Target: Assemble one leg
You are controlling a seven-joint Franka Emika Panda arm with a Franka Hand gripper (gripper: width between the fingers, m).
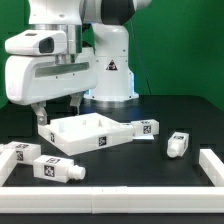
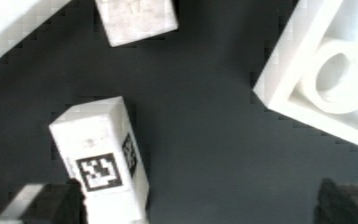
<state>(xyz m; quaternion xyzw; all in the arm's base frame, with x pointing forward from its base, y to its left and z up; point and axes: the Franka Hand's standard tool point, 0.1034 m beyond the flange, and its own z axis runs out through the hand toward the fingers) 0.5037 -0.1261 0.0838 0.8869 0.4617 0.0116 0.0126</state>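
leg (image 2: 98, 140), black-and-white tag facing up, lies flat on the dark table (image 2: 211, 120). in the wrist view it sits below the gripper (image 2: 190, 200), closer to one finger than to the other. the fingers (image 2: 34, 203) are spread wide and pinch nothing. the rimmed panel (image 2: 309, 75) lies near that leg, apart from it. in the exterior view the gripper (image 1: 57, 108) hangs above the table (image 1: 180, 112), over the leg in front of the rimmed panel (image 1: 92, 132), touching nothing. four such pieces lie loose there: one leg (image 1: 57, 169) in front of the panel near the white rail (image 1: 110, 196), one leg (image 1: 18, 152) further to the exterior view's left, one leg (image 1: 145, 127) just beside the panel's other end, and one leg (image 1: 177, 143) further to the exterior view's right. the one below the gripper in the wrist view is the leg in front of the panel.
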